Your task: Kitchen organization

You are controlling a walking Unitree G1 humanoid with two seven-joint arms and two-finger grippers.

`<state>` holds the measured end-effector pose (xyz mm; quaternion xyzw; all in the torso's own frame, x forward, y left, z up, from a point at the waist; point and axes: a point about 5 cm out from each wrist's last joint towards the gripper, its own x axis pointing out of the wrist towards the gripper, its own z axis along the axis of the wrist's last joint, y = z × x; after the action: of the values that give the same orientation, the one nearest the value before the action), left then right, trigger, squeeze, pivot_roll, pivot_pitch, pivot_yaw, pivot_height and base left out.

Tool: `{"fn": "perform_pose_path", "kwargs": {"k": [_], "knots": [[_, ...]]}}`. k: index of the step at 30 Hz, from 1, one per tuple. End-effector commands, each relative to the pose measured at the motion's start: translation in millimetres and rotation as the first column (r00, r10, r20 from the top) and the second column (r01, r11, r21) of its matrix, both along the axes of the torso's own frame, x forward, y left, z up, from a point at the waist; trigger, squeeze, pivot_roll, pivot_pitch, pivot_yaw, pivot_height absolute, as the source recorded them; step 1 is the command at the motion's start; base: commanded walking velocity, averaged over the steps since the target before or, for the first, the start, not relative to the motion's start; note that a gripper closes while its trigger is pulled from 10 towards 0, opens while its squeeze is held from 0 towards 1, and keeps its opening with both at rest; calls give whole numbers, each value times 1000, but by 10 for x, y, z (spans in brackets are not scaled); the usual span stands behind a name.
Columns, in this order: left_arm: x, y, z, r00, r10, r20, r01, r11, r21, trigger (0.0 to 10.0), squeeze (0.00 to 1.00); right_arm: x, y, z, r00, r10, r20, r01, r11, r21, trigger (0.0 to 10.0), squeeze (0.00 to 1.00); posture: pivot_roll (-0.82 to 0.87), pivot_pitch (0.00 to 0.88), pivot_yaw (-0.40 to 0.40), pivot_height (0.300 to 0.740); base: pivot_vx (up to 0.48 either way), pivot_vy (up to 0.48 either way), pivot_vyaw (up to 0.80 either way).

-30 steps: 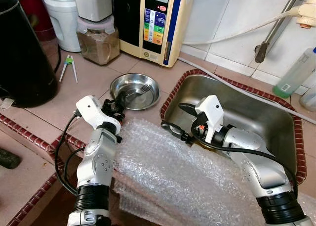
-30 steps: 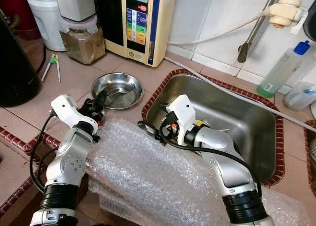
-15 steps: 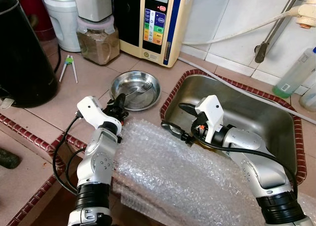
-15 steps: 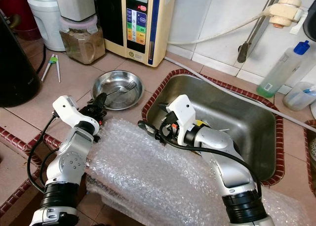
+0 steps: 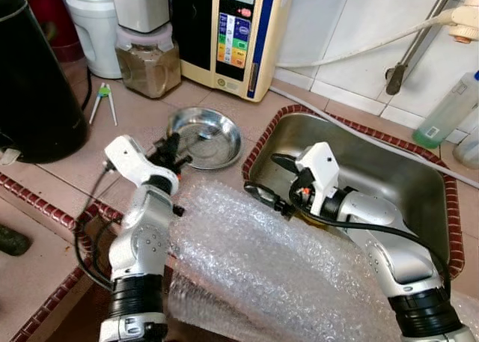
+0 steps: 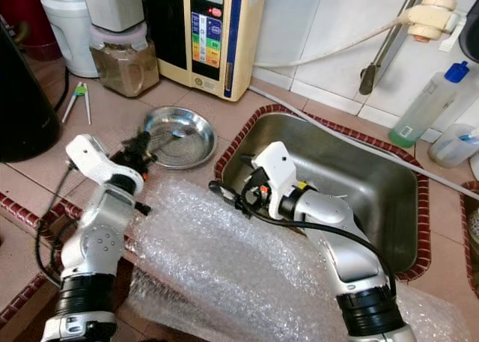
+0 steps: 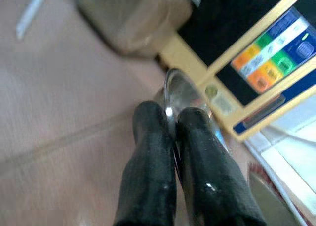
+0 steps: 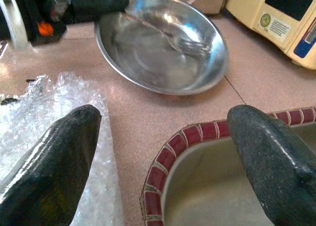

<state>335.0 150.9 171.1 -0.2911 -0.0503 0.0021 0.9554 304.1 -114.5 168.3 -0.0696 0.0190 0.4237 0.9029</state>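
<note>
While bubble wrap [image 5: 262, 260] covers the counter edge, the left gripper [image 5: 172, 149] pinches the steel bowl [image 5: 213, 136].

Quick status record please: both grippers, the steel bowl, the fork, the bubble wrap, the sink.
left gripper: fingers closed on the near rim of the steel bowl, bowl tipped up at that side
right gripper: open, hovering over the sink's left corner, holding nothing
fork: lying inside the bowl
bubble wrap: spread across the counter's front edge, under both arms
sink: steel basin to the right of the bowl
counter: pink tile, bowl sits near the sink's left edge
</note>
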Motion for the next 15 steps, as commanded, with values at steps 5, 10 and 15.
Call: {"fn": "perform_pose_path", "kwargs": {"k": [5, 10, 15], "knots": [[-3, -54, 119, 998, -9, 60, 4, 996, 84, 0, 0, 59, -42, 42, 999, -36, 21, 36, 999, 2, 10000, 0, 16, 78, -100, 740, 0, 0, 0], [6, -49, 28, 999, 9, -33, -4, 989, 149, 0, 0, 67, -49, 37, 999, -38, 23, 38, 999, 2, 10000, 0, 16, 73, -99, 740, 0, 0, 0], [-13, -5, -227, 989, 20, -145, 1, 989, 147, 0, 0, 74, -57, 33, 999, -43, 25, 43, 999, 0, 10000, 0, 16, 68, -98, 740, 0, 0, 0]]}}
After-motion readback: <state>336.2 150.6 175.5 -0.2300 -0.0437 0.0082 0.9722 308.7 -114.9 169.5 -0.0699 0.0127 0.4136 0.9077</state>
